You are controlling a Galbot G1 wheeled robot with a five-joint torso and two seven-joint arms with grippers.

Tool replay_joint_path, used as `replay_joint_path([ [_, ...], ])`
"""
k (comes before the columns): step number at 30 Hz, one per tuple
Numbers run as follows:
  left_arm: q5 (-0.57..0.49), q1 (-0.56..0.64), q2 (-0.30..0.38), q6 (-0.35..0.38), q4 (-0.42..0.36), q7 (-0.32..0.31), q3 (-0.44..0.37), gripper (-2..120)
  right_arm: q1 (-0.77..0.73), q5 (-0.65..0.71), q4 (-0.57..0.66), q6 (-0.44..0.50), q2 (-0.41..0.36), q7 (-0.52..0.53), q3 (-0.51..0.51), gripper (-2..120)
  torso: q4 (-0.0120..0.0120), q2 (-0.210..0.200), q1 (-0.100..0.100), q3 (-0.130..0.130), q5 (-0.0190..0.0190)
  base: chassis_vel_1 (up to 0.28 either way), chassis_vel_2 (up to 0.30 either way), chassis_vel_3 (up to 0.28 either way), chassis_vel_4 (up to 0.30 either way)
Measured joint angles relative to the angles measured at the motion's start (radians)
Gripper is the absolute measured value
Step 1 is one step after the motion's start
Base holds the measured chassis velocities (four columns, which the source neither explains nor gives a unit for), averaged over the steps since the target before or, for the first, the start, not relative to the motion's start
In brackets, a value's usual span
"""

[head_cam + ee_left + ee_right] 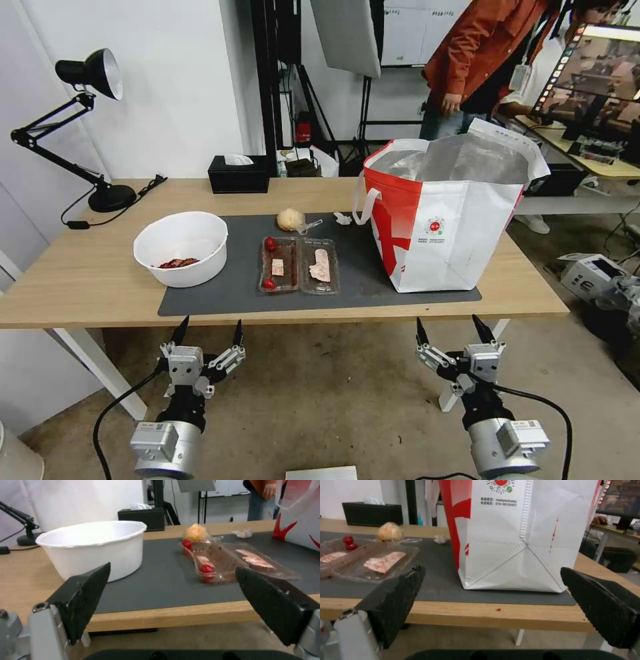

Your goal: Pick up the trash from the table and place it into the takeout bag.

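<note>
White plastic bowl (181, 247) and clear two-compartment tray (299, 265) sat on the grey mat (363, 270) beyond the left gripper (208, 331), whose fingers gaped wide. Beyond the equally spread right gripper (455, 329) stood the takeout bag (447, 220); both grippers hung in front of the table (80, 280) edge.

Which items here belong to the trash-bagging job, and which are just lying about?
Job items: white bowl, clear tray, tan lump, clear spoon, white scrap, takeout bag, table, left end effector and right end effector, both open in front of the table's near edge.
Lying about: black tissue box, desk lamp.
</note>
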Motion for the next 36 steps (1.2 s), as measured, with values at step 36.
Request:
replay_joint_path([
  [36, -0.010, -0.147, -0.010, -0.163, 0.085, -0.020, -0.022, 100, 0.134, -0.007, -0.057, 0.106, -0.050, 0.027, 0.013, 100, 0.0000, 0.000, 0.000, 0.000, 0.0002, 0.000, 0.000, 0.000, 0.000],
])
